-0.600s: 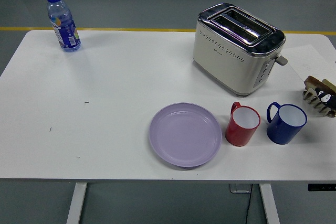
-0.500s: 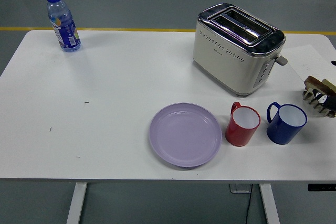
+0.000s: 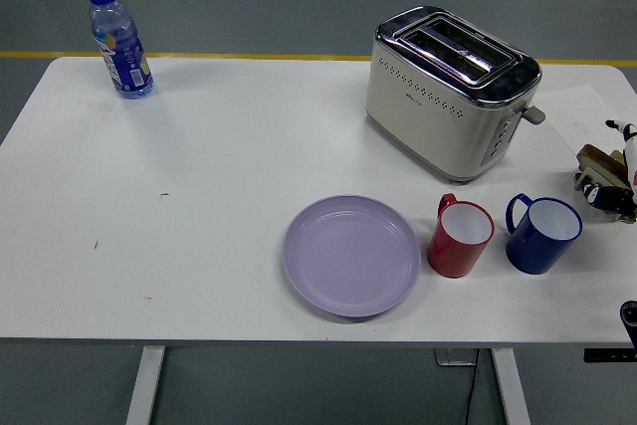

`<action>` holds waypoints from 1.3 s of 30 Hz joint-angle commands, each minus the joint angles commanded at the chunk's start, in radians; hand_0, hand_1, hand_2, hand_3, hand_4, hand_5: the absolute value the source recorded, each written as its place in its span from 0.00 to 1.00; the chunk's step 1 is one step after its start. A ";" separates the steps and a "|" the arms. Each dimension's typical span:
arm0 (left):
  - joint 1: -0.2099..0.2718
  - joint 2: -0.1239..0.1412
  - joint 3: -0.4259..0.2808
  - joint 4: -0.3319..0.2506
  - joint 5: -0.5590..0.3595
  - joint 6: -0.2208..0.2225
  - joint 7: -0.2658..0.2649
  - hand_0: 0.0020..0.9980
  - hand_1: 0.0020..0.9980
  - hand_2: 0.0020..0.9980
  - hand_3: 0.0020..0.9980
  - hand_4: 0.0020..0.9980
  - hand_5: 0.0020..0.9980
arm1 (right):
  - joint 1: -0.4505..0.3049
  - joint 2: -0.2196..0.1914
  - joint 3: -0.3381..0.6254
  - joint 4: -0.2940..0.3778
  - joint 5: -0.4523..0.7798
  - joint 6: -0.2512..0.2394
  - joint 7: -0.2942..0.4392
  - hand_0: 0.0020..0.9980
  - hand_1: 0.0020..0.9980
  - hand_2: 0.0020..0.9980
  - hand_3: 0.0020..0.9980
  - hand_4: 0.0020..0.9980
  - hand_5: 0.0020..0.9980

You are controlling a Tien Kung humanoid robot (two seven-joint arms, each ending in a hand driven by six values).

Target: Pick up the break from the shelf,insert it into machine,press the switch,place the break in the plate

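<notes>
**Right hand at the bread rack, counter's right edge**

On the white counter (image 3: 219, 206), the cream toaster (image 3: 450, 92) stands at about 1 o'clock, both slots up. At 3 o'clock a small rack (image 3: 600, 178) holds the bread; the slice itself is mostly hidden. The right hand (image 3: 625, 161) just enters there, and its fingers are spread wide open. The lilac plate (image 3: 350, 256) sits near 5 o'clock, a red mug (image 3: 460, 237) and a blue mug (image 3: 541, 233) beside it. A water bottle (image 3: 119, 42) stands at 11 o'clock.
</notes>
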 joint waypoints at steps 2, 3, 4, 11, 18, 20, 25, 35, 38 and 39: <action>0.001 0.000 -0.002 0.000 0.002 -0.001 0.000 0.60 0.46 0.45 0.55 0.29 0.93 | 0.019 -0.002 -0.013 -0.026 0.000 0.001 -0.021 0.86 0.79 0.85 0.86 0.82 0.14; 0.002 0.000 -0.001 0.000 0.002 -0.001 0.001 0.60 0.46 0.45 0.55 0.29 0.93 | 0.025 -0.002 -0.018 -0.034 0.000 0.000 -0.029 0.86 0.79 0.85 0.86 0.82 0.14; 0.002 0.000 0.000 0.000 0.000 -0.001 0.001 0.60 0.46 0.45 0.55 0.29 0.93 | 0.036 -0.004 -0.024 -0.049 0.000 -0.002 -0.044 0.86 0.79 0.85 0.86 0.82 0.14; 0.005 0.000 0.005 0.000 -0.010 0.002 0.000 0.60 0.46 0.45 0.55 0.29 0.93 | 0.101 -0.018 -0.061 -0.118 0.000 -0.011 -0.114 0.73 0.70 0.72 0.80 0.81 0.15; -0.001 0.000 0.013 0.000 -0.023 0.004 0.000 0.60 0.46 0.44 0.55 0.29 0.93 | 0.151 -0.038 -0.108 -0.147 0.000 0.016 -0.125 0.62 0.63 0.63 0.74 0.78 0.15; -0.003 0.000 0.014 0.000 -0.026 0.005 0.000 0.60 0.47 0.44 0.55 0.29 0.93 | 0.164 -0.042 -0.121 -0.156 0.000 0.028 -0.130 0.56 0.58 0.59 0.70 0.76 0.16; -0.006 0.000 0.018 0.000 -0.035 0.007 0.001 0.60 0.47 0.44 0.55 0.29 0.93 | 0.188 -0.049 -0.146 -0.183 0.000 0.057 -0.149 0.56 0.58 0.59 0.70 0.76 0.16; -0.007 0.000 0.025 0.000 -0.041 0.008 0.002 0.60 0.46 0.44 0.55 0.29 0.93 | 0.215 -0.062 -0.181 -0.225 0.000 0.035 -0.187 0.45 0.49 0.50 0.59 0.63 0.10; -0.008 0.000 0.027 0.000 -0.043 0.008 0.002 0.60 0.46 0.44 0.55 0.29 0.93 | 0.221 -0.063 -0.187 -0.236 0.000 0.013 -0.195 0.45 0.49 0.50 0.59 0.63 0.10; -0.008 0.000 0.027 0.000 -0.043 0.008 0.002 0.61 0.47 0.44 0.55 0.29 0.93 | 0.223 -0.064 -0.189 -0.239 0.000 0.014 -0.198 0.36 0.42 0.47 0.54 0.48 0.00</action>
